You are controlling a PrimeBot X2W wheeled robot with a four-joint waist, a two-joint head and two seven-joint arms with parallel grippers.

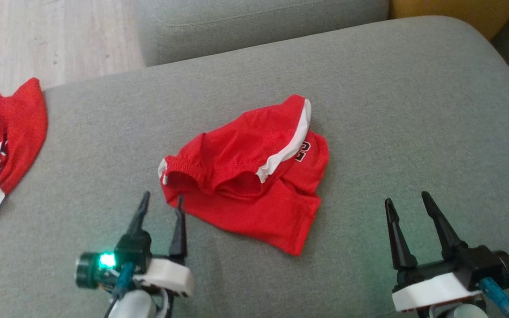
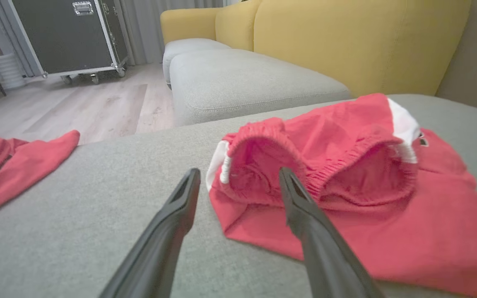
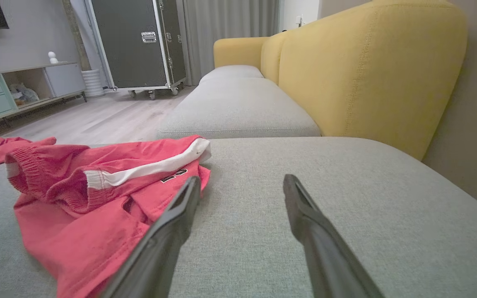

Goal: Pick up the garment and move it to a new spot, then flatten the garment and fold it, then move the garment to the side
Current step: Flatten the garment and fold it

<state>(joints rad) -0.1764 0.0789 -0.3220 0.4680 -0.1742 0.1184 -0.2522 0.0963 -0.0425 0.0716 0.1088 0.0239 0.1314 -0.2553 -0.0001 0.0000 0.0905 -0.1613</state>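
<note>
Garment [image 1: 245, 176] lies crumpled on the grey cushion [image 1: 413, 110]; I see my left gripper [image 1: 161, 201] spread empty at its waistband [image 1: 184, 170], right gripper [image 1: 408, 201] spread empty, well apart.

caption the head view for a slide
Open left gripper beside crumpled red shorts on a grey cushion; open right gripper apart

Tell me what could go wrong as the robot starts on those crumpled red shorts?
The shorts lie bunched with the waistband gaping, so the open left gripper, at that opening, may pinch a single layer and lift them twisted. The open right gripper is clear of the cloth; a one-sided grab might leave them lopsided. Another red garment lies at the cushion's left edge and could get tangled in.
</note>
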